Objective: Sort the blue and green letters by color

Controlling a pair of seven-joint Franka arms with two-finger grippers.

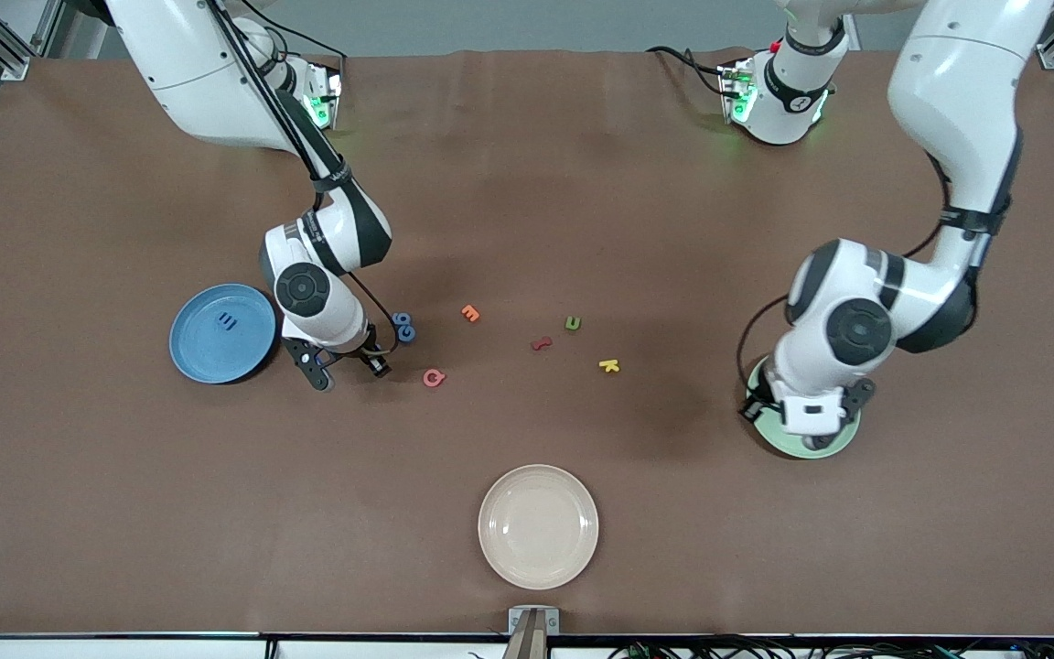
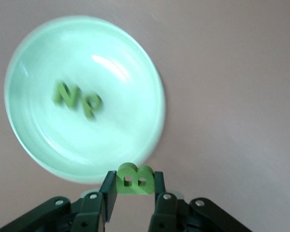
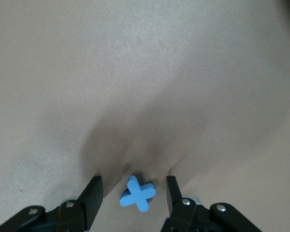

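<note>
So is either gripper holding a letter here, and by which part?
The left gripper, over the green plate, grips the green B by its two flat faces. The right gripper straddles the blue x on the table, not gripping it.

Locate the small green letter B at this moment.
The green letter B is pinched in the left gripper, over the rim of the pale green plate at the left arm's end of the table.
</note>
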